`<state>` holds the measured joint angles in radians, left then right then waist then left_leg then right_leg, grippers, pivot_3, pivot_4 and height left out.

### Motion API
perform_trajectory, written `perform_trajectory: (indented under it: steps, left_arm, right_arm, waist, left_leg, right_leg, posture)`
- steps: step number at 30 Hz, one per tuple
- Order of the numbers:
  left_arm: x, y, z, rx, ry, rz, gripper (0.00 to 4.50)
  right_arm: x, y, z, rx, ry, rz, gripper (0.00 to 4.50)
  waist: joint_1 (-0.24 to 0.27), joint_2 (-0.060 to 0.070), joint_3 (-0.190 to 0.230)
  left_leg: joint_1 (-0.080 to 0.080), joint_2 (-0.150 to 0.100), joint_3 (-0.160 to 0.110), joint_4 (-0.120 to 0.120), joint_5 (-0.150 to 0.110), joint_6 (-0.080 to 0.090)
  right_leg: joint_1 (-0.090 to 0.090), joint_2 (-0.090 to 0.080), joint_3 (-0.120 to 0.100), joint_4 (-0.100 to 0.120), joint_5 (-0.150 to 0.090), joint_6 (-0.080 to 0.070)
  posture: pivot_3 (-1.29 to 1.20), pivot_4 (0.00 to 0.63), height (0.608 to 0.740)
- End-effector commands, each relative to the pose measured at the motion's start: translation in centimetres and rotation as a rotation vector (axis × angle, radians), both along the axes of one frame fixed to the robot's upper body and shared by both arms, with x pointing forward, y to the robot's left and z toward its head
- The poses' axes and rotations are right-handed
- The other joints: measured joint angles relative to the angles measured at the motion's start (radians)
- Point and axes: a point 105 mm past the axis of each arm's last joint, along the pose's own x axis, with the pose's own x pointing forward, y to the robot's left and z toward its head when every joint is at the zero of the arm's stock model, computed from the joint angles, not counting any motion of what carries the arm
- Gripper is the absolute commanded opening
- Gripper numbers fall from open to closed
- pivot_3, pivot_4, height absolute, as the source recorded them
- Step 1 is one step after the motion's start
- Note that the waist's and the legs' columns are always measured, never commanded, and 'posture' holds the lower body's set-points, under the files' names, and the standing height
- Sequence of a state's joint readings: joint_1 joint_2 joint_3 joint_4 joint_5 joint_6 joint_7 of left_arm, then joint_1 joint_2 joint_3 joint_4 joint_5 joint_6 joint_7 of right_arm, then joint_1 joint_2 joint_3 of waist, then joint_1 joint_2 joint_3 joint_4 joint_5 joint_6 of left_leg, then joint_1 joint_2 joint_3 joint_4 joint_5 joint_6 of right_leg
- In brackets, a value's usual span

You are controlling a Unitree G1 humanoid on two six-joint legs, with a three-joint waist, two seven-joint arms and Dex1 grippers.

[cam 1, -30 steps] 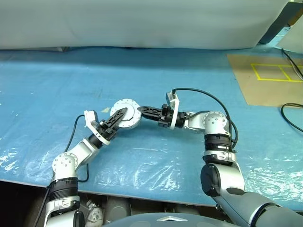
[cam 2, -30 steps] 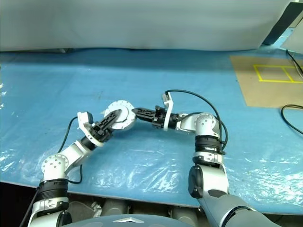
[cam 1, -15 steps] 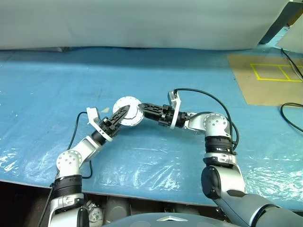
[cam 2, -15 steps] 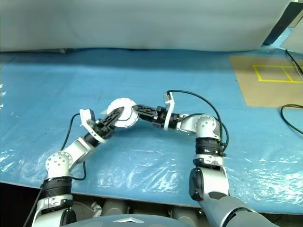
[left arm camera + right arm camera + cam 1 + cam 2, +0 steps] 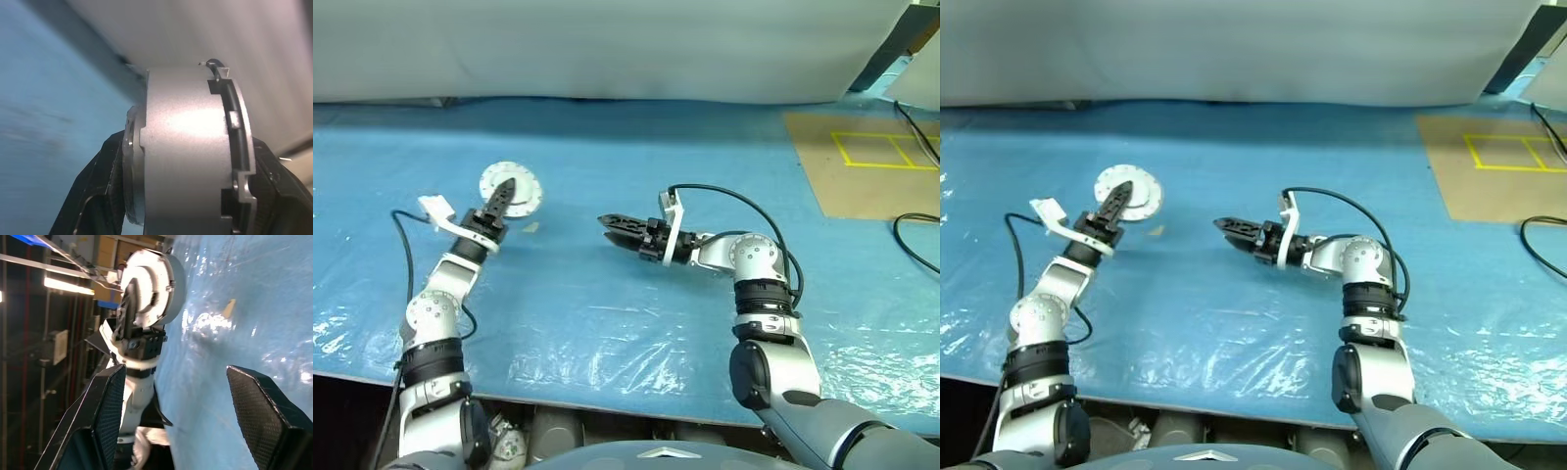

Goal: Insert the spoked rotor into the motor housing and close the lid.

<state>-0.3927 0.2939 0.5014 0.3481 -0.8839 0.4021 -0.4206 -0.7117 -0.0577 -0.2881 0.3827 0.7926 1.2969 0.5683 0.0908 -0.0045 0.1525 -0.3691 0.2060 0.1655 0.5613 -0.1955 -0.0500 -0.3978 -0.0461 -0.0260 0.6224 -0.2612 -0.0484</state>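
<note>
- Right gripper [image 5: 611,226]: nearest the middle of the blue sheet [image 5: 636,313], arm folded in from the right, fingers pointing level toward the robot's left. Jaws parted with nothing between them; the right wrist view shows bare sheet in the gap.
- Small tan scrap [image 5: 530,227] lies on the sheet between the two grippers, closer to the left one. Not a task part by the look of it.
- Left gripper [image 5: 502,196]: farther out and well to the left, clamped on the motor housing [image 5: 512,190]. The left wrist view shows a black finger [image 5: 90,196] pressed against each flat end, so the grip runs along the cylinder's axis.
- Housing held clear of the sheet, one pale round face turned up toward the head camera. That face looks closed; judged to be the lid already seated, though the inside is hidden.
- Key relation: housing lies well apart from the right gripper, off to its left and slightly beyond, roughly on the line its fingers point along. Left arm has sole hold.
- Judgement: next move likely belongs to the left arm, setting the housing down.
</note>
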Motion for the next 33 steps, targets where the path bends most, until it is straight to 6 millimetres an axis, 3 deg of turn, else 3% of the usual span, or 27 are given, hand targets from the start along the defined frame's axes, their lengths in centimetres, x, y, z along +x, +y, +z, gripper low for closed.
perform_trajectory:
  steps: [1, 5, 9, 16, 20, 22, 27, 33]
  left_arm:
    - [0.5, 0.9, 0.4, 0.070, -0.030, 0.032, 2.71]
    - [1.4, 0.2, -0.4, 0.060, -0.015, -0.030, 2.71]
    - [2.1, 0.9, -0.6, 0.009, -0.007, 0.003, 2.71]
    - [1.8, 2.7, -2.7, -0.023, 0.078, 0.082, 2.71]
    - [1.4, 3.3, -2.5, 0.003, 0.083, 0.092, 3.84]
    - [1.2, 4.0, -2.5, 0.012, 0.096, 0.114, 4.47]
    - [-0.6, 8.2, -3.9, 0.058, 0.191, 0.298, 4.47]
    - [-3.6, 11.7, -5.2, 0.061, 0.255, 0.400, 4.47]
  right_arm:
    - [-0.2, 0.4, 0.6, 0.009, -0.052, 0.013, 3.41]
    - [-0.3, 0.5, 0.4, -0.001, -0.051, 0.022, 3.41]
    - [-0.3, 0.4, 0.2, -0.019, -0.053, 0.021, 3.41]
    - [-0.3, 0.4, -0.1, -0.034, -0.053, 0.021, 3.41]
    - [-0.3, 0.5, -0.2, -0.037, -0.052, 0.025, 3.43]
    - [-0.3, 0.6, -0.2, -0.039, -0.052, 0.028, 3.43]
    - [-0.5, 0.8, -0.5, -0.041, -0.051, 0.040, 3.43]
    - [-0.6, 1.1, -1.0, -0.050, -0.048, 0.039, 3.43]
  waist:
    - [0.005, -0.001, 0.001]
    - [0.016, -0.004, 0.002]
    - [0.014, -0.004, 0.002]
    - [0.006, -0.004, 0.002]
    - [0.003, -0.004, 0.002]
    - [0.005, -0.004, 0.002]
    - [0.000, -0.004, 0.002]
    - [0.000, -0.003, 0.002]
  left_leg:
    - [-0.001, 0.000, 0.000, 0.000, 0.000, 0.000]
    - [-0.004, 0.000, -0.002, 0.001, 0.000, 0.000]
    - [-0.004, 0.000, -0.002, 0.003, 0.000, 0.000]
    - [-0.001, 0.000, -0.003, 0.004, 0.000, 0.000]
    - [0.000, 0.000, -0.003, 0.003, 0.000, 0.000]
    - [0.000, 0.000, -0.003, 0.003, 0.000, 0.000]
    - [0.000, 0.000, -0.004, 0.002, 0.000, 0.000]
    - [0.001, 0.000, -0.010, 0.001, 0.000, 0.000]
  right_leg:
    - [0.000, 0.000, 0.000, -0.001, 0.000, 0.000]
    - [-0.001, 0.000, -0.004, 0.000, 0.000, 0.000]
    - [0.000, -0.001, -0.004, 0.002, 0.001, 0.000]
    - [0.002, -0.001, -0.003, 0.002, 0.001, 0.000]
    - [0.003, -0.001, -0.003, 0.002, 0.001, -0.001]
    - [0.003, -0.001, -0.003, 0.002, 0.001, -0.001]
    - [0.003, -0.001, -0.003, 0.001, 0.001, -0.001]
    - [0.003, -0.001, -0.003, 0.000, 0.001, -0.001]
  posture:
    - [0.00, 0.150, 0.740]
    - [0.00, 0.150, 0.740]
    - [0.00, 0.150, 0.740]
    - [0.00, 0.150, 0.740]
    - [0.00, 0.150, 0.740]
    - [0.00, 0.150, 0.740]
    - [0.00, 0.150, 0.740]
    - [0.00, 0.150, 0.740]
